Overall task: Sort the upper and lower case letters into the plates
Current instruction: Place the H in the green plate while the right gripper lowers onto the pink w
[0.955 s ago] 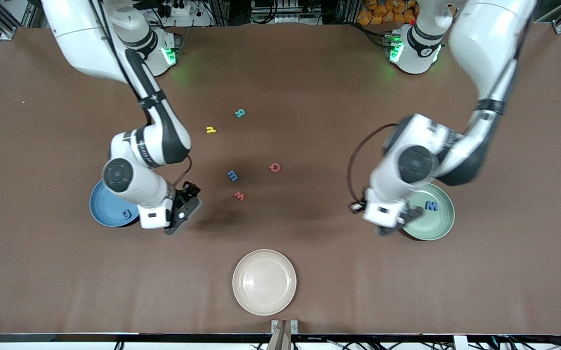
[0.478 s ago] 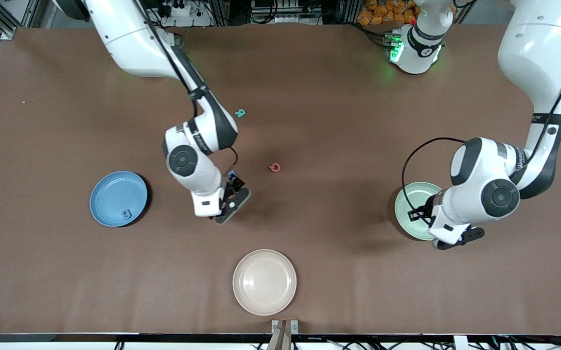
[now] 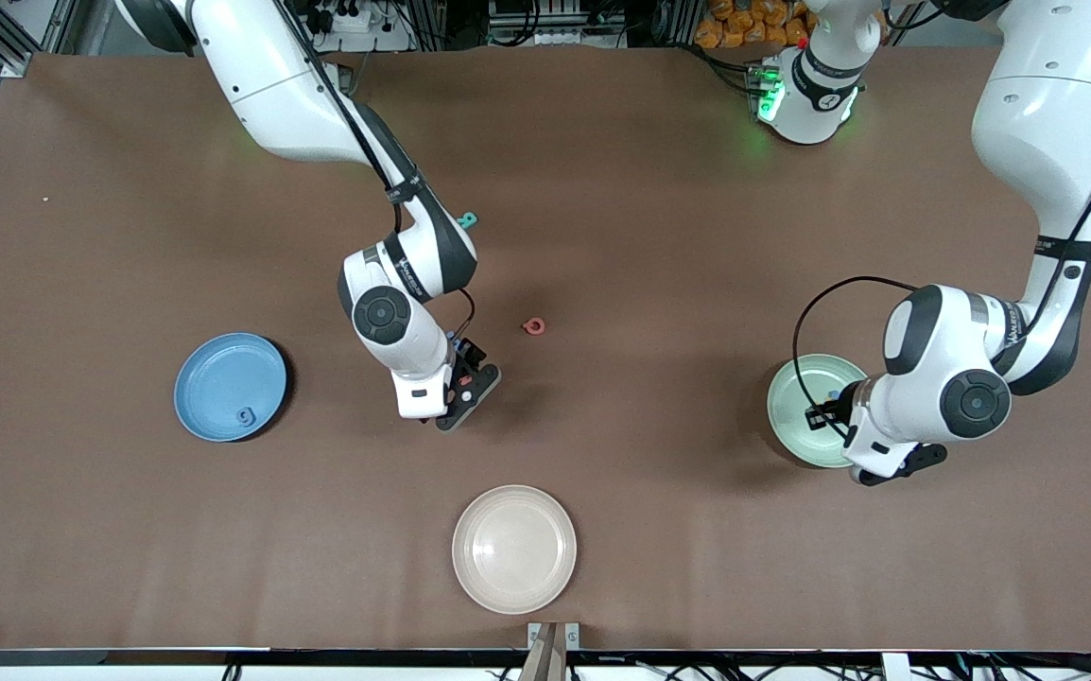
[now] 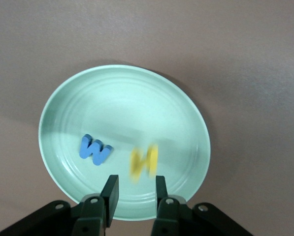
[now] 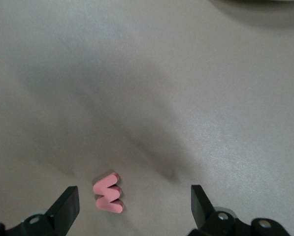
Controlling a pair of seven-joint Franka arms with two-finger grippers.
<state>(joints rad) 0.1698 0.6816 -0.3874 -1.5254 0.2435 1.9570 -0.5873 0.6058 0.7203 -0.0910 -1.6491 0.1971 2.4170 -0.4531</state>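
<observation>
The yellow letter (image 4: 145, 162) on the mint plate (image 4: 176, 98) is blurred and unreadable. In the front view's upper middle, the right arm (image 3: 413, 255) just reaches the edge of the teal letter (image 3: 469, 219). The small letter (image 3: 245, 416) on the blue plate (image 3: 215, 378) is too tiny to read.

Front cam sat high, faced both bases, covered the whole table (image 3: 602, 189). Left wrist cam looked straight down, close over the mint plate (image 4: 124, 98), shared with front. Right wrist cam hung low over the red w (image 5: 109, 192).
</observation>
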